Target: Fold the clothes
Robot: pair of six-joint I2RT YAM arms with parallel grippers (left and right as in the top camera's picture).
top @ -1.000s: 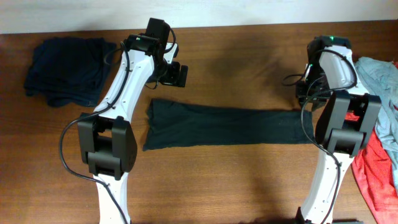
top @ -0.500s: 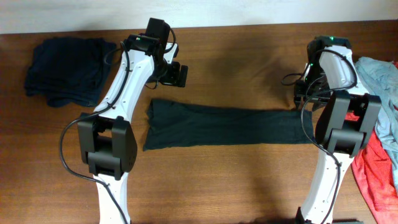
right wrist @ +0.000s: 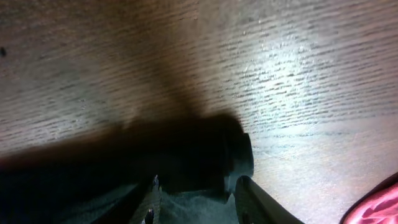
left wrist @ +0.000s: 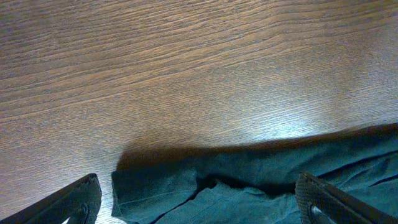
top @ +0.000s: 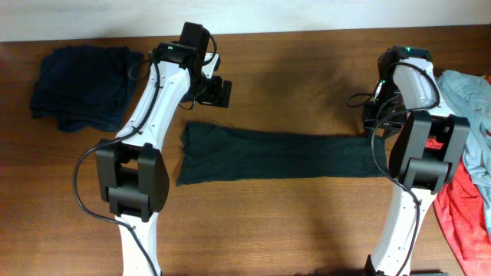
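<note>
My left fingers (top: 219,92) are spread as wide as they go and hold nothing, hovering well above the far left corner of the black T-shirt (top: 276,153), which lies as one long narrow band across the middle of the surface (top: 291,69). My right fingers (top: 375,121) stand part-way apart at the band's right end, with dark cloth between them; whether they actually pinch it I cannot tell. The navy pile (top: 80,84) sits well apart at far left, and the grey-blue (top: 468,92) and red (top: 464,207) garments wait at far right. To fold well, I'd take both layers at each corner (not just the top one) and keep the edge taut so the ends meet squarely.
</note>
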